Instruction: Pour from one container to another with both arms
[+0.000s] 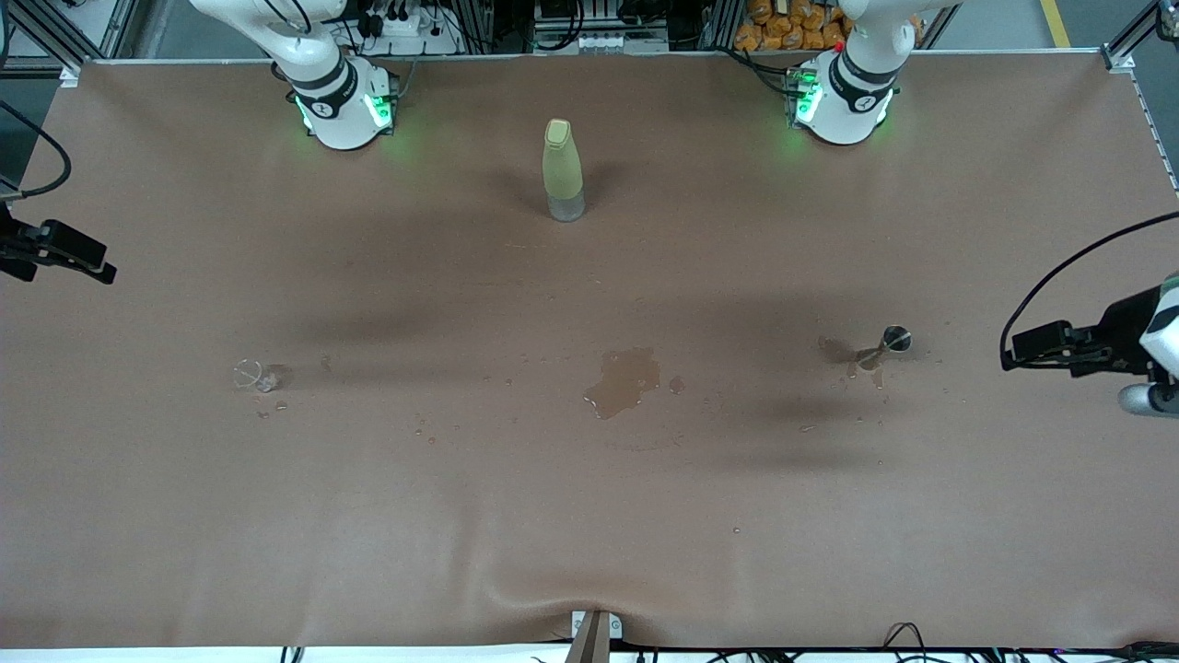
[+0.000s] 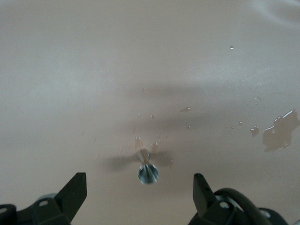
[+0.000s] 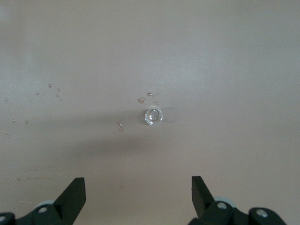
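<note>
1. The left gripper (image 2: 139,192) hangs over the table's left-arm end, its black fingers (image 2: 75,190) spread wide and holding nothing.
2. The tiny shiny silver metal cup (image 2: 148,173) stands on the brown table (image 1: 589,516), between and just ahead of those fingertips, untouched, with droplets around it.
3. The right gripper (image 3: 138,194) hangs over the right-arm end, its fingers (image 3: 74,193) equally wide and empty.
4. The tiny clear round glass cup (image 3: 153,116) sits well ahead of those fingertips, apart from them.
5. A spilled puddle (image 1: 624,379) lies between the cups.
</note>
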`<state>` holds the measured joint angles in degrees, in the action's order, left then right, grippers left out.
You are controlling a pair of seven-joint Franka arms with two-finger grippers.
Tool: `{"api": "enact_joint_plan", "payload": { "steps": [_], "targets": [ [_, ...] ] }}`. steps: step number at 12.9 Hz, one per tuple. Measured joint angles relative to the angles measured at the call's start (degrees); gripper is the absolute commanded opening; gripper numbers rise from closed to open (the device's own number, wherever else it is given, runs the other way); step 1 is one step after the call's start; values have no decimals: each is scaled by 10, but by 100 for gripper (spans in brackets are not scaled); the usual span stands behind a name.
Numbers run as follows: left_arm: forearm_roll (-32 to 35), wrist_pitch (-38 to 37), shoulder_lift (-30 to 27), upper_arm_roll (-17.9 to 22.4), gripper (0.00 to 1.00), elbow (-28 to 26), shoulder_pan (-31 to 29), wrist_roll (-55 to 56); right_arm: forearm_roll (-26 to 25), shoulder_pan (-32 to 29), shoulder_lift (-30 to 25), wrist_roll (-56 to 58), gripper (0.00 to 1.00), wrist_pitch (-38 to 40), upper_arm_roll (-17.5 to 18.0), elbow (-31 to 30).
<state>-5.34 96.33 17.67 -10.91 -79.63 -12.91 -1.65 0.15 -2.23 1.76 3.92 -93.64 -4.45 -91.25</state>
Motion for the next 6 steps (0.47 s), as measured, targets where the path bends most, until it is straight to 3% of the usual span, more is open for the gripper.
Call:
{"api": "enact_joint_plan", "payload": {
  "steps": [6],
  "targets": [
    [6, -19, -22, 5, 100, -3, -13, 69, -1, 0, 0, 0, 100, 1, 1, 0]
  ]
}}
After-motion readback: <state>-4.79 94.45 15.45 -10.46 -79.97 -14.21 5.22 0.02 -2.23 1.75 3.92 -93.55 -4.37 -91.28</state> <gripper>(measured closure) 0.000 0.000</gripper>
